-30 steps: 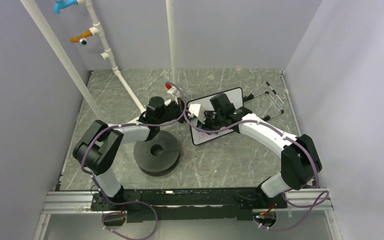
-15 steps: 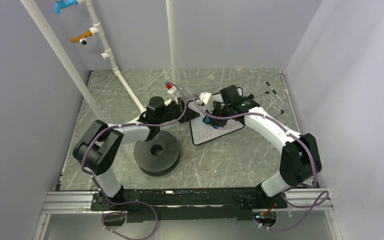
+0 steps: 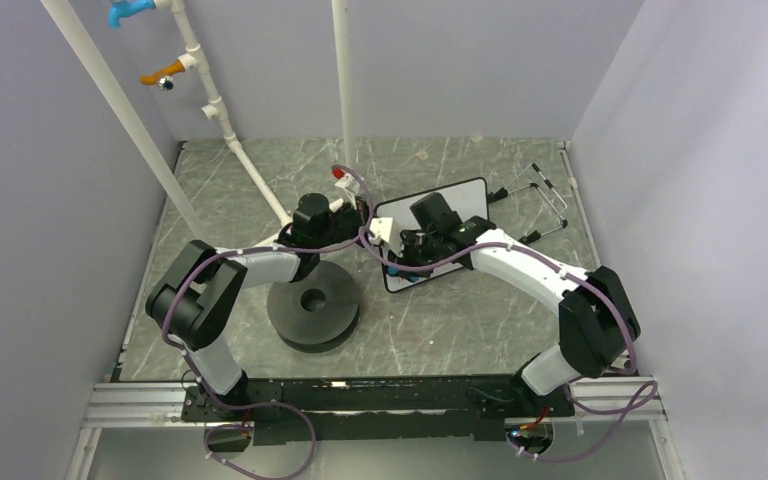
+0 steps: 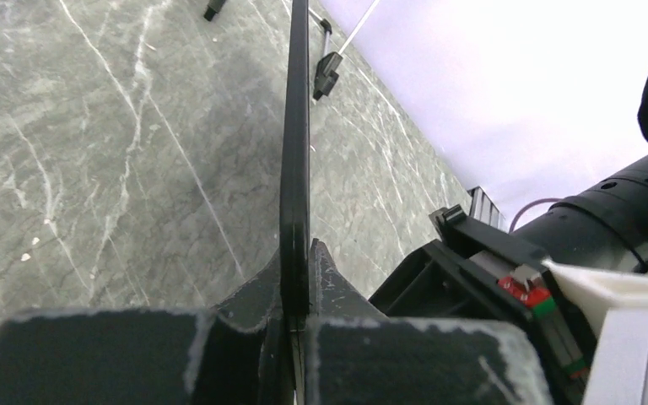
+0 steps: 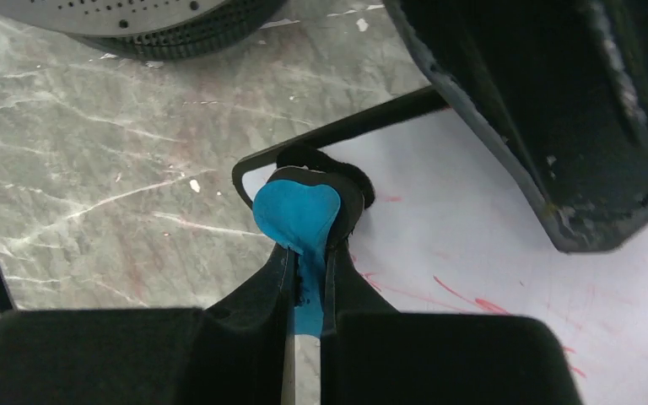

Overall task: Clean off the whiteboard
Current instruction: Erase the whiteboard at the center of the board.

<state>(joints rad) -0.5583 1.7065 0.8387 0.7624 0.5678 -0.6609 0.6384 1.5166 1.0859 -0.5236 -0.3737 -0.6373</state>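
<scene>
Surroundings: grey marbled table (image 3: 440,320) inside a pale violet enclosure (image 3: 480,60).
A black disc (image 3: 288,303) with a round centre hole lies flat on the table, left of centre. Three white pipes stand at the rear: a long slanted pipe (image 3: 120,110) at the left, a vertical pipe (image 3: 342,80) near the centre, and between them a jointed pipe (image 3: 215,105) that runs down to the table surface. A blue fitting (image 3: 130,10) and an orange fitting (image 3: 165,72) project from the jointed pipe near its top. A small red-capped item (image 3: 338,173) on the left arm's wrist is in front of the vertical pipe. A thin wire frame (image 3: 550,195) lies near the far right corner. An aluminium rail (image 3: 130,405) borders the near edge.
</scene>
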